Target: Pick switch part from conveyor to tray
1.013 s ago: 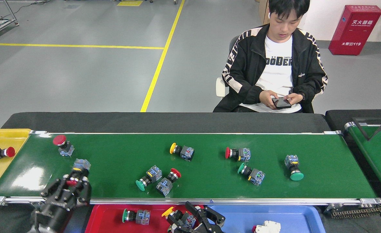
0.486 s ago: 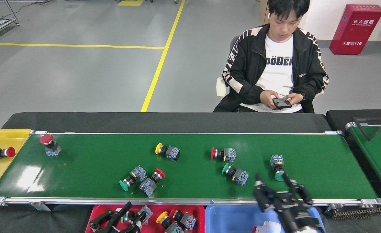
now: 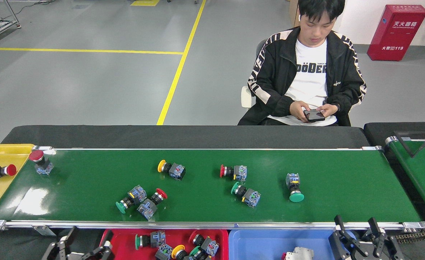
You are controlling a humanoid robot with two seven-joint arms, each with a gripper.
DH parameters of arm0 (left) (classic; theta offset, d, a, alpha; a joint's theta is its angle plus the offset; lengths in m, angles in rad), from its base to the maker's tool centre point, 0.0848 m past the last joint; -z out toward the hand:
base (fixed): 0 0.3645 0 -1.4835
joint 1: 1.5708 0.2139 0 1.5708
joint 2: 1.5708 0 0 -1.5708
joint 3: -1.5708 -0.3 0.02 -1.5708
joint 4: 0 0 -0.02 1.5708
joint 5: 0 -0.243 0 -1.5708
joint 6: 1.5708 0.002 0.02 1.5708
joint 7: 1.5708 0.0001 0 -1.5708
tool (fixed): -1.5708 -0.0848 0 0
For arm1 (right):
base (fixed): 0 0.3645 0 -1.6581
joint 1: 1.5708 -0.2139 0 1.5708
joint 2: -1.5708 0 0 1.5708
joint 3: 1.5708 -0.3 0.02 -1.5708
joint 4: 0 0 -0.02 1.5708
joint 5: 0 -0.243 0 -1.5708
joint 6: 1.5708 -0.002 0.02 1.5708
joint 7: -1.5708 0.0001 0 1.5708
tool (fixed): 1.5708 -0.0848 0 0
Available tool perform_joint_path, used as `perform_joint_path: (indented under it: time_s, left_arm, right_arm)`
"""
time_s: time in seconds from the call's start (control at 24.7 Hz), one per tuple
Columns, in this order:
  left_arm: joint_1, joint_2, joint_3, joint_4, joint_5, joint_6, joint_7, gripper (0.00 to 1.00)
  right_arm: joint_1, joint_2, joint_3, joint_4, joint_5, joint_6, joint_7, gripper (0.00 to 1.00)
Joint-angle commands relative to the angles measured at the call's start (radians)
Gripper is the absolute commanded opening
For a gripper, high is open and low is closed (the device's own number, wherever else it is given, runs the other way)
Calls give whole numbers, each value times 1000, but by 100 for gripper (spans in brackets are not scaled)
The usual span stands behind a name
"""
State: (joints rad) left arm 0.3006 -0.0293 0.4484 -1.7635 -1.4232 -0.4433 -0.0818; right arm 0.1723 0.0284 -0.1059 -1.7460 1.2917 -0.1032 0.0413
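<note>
Hard plastic green-capped push-button switch part (image 3: 294, 186) on the glossy dark-green conveyor (image 3: 342, 187) looks light and rigid, best pinched across its squarish contact block; both the left gripper (image 3: 82, 247) and right gripper (image 3: 358, 231) stand spread and empty.

Switches (image 3: 239, 172) on conveyor (image 3: 342, 180) — both grippers empty, open.

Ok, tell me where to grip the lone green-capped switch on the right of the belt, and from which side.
Grip the green-capped switch across its dark neck, between the blue-grey block at the far end and the wide green cap nearest the robot. It lies on its side, clear of the others on the conveyor, so coming straight down from above with the right gripper looks best, fingers closing left to right.
</note>
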Motion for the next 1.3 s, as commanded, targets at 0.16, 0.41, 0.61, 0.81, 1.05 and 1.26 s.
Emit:
perform_joint_path:
  time_s: [0.16,0.41,0.61,0.81,1.05,1.26]
  left_arm:
    - [12,16,-7,-10,-3,35,28,100]
    - [-106,3,-100,53,-143,49,28,100]
    - [-276,11,-119,222,-218,66,28,100]
    - [-402,48,-122,412,-258,94,36,100]
    - [-525,108,-169,601,-261,118,40,100]
    - [-555,164,-212,641,-257,114,40,53]
  right_arm:
    - [-158,53,219,137,112,206,49,92]
    - [-258,61,350,279,113,333,49,91]
    - [-301,58,354,341,54,273,45,13]
    - [-303,50,356,335,35,269,45,10]
    - [-192,1,356,137,21,155,48,10]
    - [-10,61,391,-20,9,-254,52,29]
